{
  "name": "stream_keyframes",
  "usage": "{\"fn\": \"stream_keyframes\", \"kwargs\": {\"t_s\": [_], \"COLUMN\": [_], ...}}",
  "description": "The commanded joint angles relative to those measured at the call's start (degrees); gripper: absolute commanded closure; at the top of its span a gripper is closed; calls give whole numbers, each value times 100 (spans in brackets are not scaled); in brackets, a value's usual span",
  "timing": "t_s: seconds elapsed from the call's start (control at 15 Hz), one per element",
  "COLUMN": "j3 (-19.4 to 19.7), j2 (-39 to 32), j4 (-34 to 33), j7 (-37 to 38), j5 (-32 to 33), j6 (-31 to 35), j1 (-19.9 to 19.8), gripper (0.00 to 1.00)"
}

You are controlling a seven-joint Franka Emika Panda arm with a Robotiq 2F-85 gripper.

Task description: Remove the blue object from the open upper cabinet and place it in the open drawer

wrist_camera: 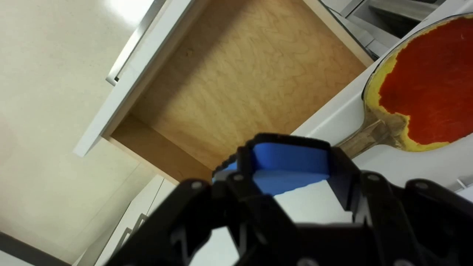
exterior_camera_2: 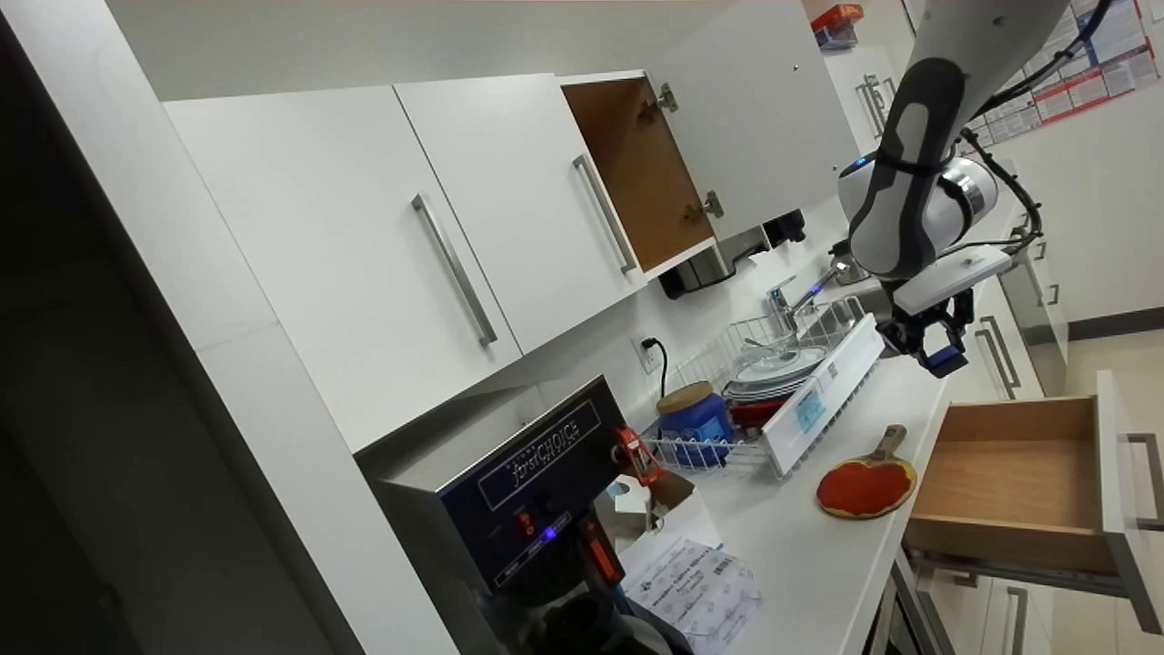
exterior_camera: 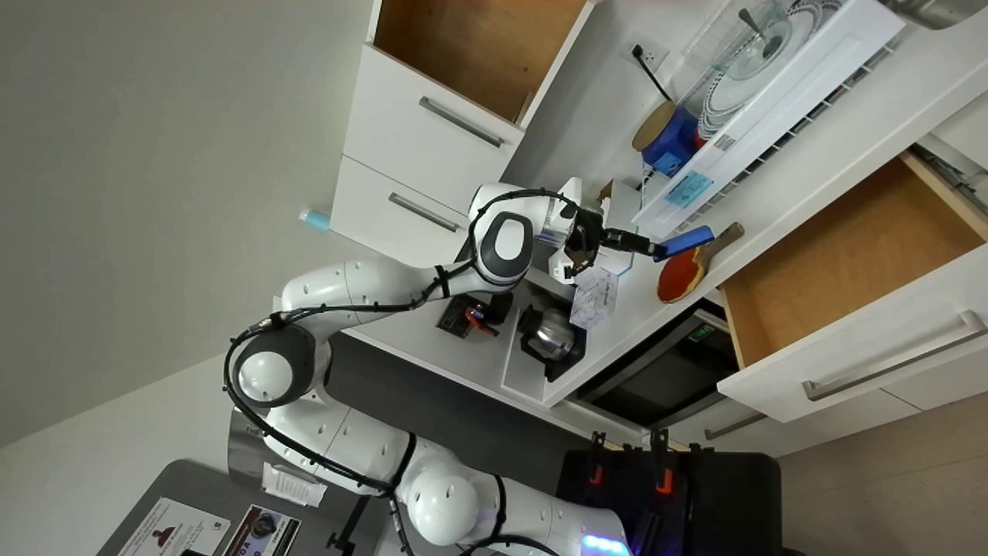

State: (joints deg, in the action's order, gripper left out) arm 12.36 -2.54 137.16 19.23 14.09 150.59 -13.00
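Observation:
The blue object (exterior_camera: 687,242) is a flat, block-like piece held in the air by my gripper (exterior_camera: 658,252). It also shows in an exterior view (exterior_camera_2: 946,361) and in the wrist view (wrist_camera: 292,162), between the black fingers. My gripper is shut on it, above the counter near its front edge, beside the open drawer. The drawer (exterior_camera: 864,255) has a light wooden inside with nothing seen in it; it also shows in the wrist view (wrist_camera: 240,74). The upper cabinet (exterior_camera_2: 627,164) stands open with a brown inside and a white door.
A red paddle (exterior_camera_2: 864,487) lies on the counter (exterior_camera_2: 791,546) close to the drawer. A dish rack (exterior_camera_2: 823,396) with plates and a dark blue jar (exterior_camera_2: 696,428) stands behind it. A coffee machine (exterior_camera_2: 546,491) and a paper-covered box (exterior_camera_2: 700,582) stand along the counter.

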Motion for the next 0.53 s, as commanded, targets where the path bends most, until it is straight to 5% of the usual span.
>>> {"fn": "stream_keyframes", "kwargs": {"t_s": [0.0, 0.47], "j3": [74, 183], "j2": [-227, -1113], "j4": [-76, -27], "j7": [-92, -301], "j5": [-94, -266], "j6": [109, 1119], "j1": [14, 52], "gripper": [71, 71]}}
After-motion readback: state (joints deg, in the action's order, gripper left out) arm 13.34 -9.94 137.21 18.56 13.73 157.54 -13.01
